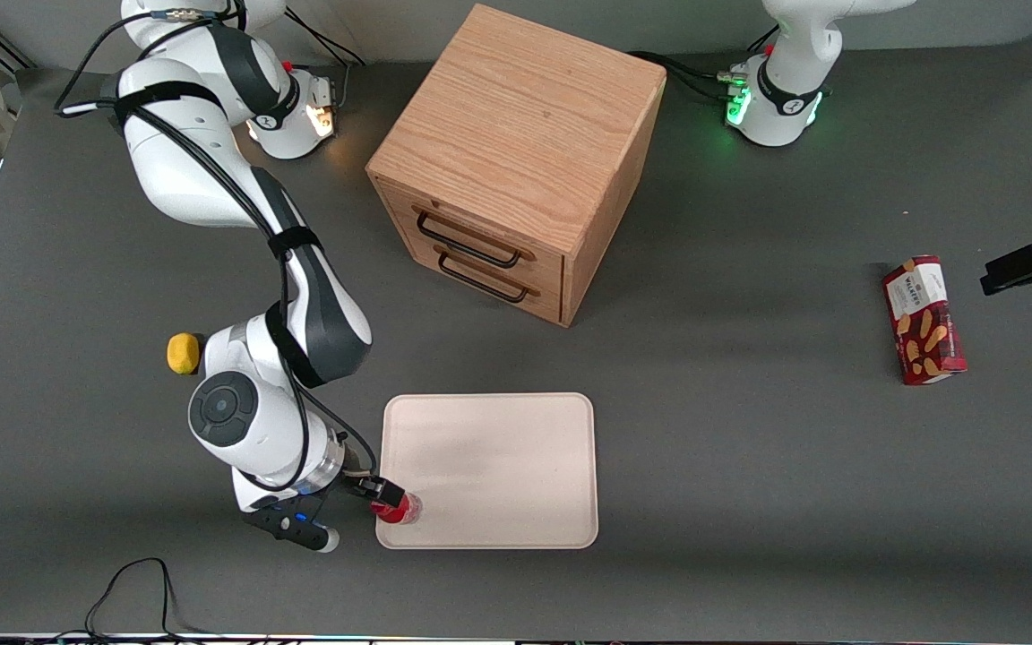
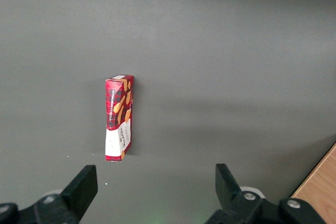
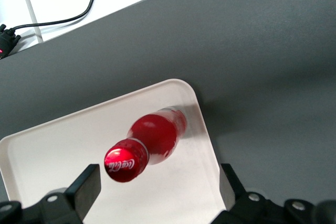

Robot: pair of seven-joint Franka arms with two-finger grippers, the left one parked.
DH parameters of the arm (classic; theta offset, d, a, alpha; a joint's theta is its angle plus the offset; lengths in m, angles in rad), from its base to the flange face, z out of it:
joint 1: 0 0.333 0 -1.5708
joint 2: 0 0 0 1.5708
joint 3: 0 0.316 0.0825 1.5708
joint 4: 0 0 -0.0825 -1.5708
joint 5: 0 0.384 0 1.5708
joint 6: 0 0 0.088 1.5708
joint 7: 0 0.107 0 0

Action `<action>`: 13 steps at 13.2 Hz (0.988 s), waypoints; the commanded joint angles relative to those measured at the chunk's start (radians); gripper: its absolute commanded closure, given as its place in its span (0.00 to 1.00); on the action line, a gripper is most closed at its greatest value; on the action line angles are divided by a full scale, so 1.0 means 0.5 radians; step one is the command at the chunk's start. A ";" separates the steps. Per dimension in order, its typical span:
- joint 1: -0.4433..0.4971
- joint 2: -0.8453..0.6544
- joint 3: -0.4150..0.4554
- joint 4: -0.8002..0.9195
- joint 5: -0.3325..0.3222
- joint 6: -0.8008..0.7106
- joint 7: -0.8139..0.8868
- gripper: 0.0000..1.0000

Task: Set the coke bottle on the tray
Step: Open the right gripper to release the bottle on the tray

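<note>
I see the coke bottle (image 3: 152, 140) standing upright in the tray (image 1: 498, 466) corner nearest the working arm. My gripper (image 3: 157, 182) hangs above it, fingers spread wide, grasping nothing.

A robotics laboratory was shown. Two white arms (image 1: 238, 224) were bolted by their bases (image 1: 776, 112) to a table (image 1: 749, 466) covered with a plain dark grey mat, and status lights glowed on those bases. Black cables (image 1: 135, 587) were trailed over the table's near edge. A few unrelated props were laid out as for a trial: a wooden drawer cabinet (image 1: 516, 161), a cream tray (image 1: 489, 470), a snack box (image 1: 924, 320).
</note>
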 commanded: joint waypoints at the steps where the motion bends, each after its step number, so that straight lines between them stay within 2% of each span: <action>1: 0.011 0.028 0.005 0.056 -0.047 -0.004 0.064 0.00; 7: 0.026 0.001 0.005 0.056 -0.074 -0.034 0.085 0.00; 13: 0.029 -0.198 0.024 0.053 -0.065 -0.512 0.006 0.00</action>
